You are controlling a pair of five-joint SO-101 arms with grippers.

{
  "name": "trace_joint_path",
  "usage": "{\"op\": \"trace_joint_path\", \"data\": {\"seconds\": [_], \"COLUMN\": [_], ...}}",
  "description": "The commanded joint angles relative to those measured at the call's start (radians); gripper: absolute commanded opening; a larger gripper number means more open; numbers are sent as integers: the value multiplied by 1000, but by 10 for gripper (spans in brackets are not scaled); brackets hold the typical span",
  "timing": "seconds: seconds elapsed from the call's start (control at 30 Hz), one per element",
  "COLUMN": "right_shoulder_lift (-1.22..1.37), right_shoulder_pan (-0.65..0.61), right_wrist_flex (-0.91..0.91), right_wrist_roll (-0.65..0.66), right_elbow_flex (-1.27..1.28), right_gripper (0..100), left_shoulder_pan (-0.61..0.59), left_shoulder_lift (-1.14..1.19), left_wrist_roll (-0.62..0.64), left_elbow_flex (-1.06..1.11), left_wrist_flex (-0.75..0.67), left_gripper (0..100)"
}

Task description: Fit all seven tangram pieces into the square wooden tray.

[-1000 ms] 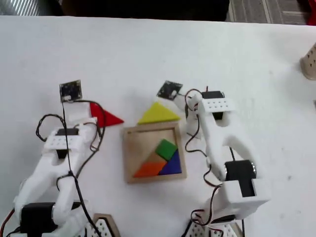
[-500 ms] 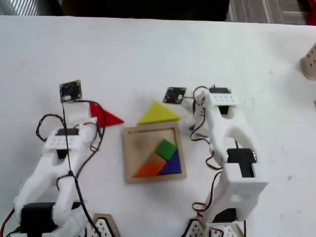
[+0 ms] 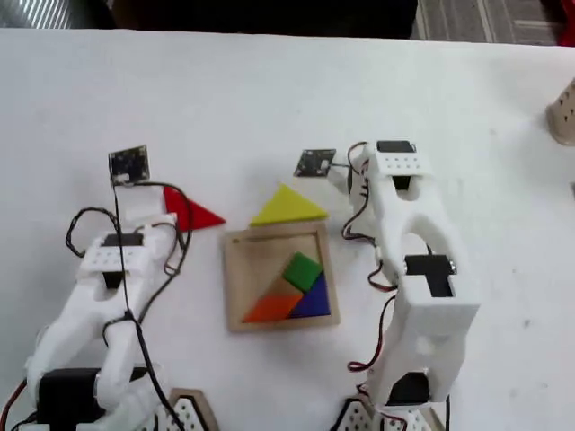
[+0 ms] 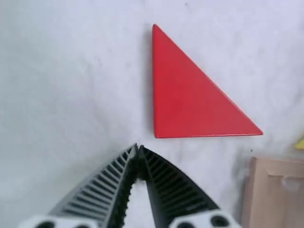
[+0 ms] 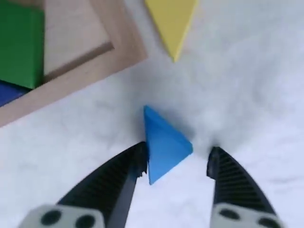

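The right hand (image 5: 178, 154) was seen open, with a blue triangle (image 5: 164, 142) set between its fingers (image 5: 118, 183) and the wooden tray (image 5: 121, 45) beyond. The left hand (image 4: 137, 151) was closed, a red triangle (image 4: 185, 99) just ahead.

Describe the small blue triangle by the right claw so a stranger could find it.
Find the square wooden tray mid-table. Outside its corner near the yellow triangle, a small triangle lies on the table between the fingers of the open right claw. It alone is light blue; the tray's blue piece is darker.
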Motion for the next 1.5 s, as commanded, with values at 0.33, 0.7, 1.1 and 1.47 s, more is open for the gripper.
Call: {"op": "trace_joint_path", "data": {"seconds": [0.33, 0.7, 1.1, 1.47], "right_shoulder_lift": [-74, -71, -73, -85], "right_shoulder_pan": [-44, -70, -65, -38], "right_wrist_flex": [-2, -90, -111, -110], "right_wrist_roll": [-44, -48, -46, -46], "right_elbow_flex": [-37, 38, 61, 54], "right_gripper": [225, 222, 67, 17], "left_shoulder_pan": [15, 15, 15, 15], "left_shoulder_lift": [-36, -36, -36, -36], "left_wrist_roll": [-11, -11, -11, -11], "left_elbow_flex": [-2, -3, -3, -3], "left_wrist_flex": [-31, -31, -31, -31], "left_gripper": [20, 20, 20, 20]}}
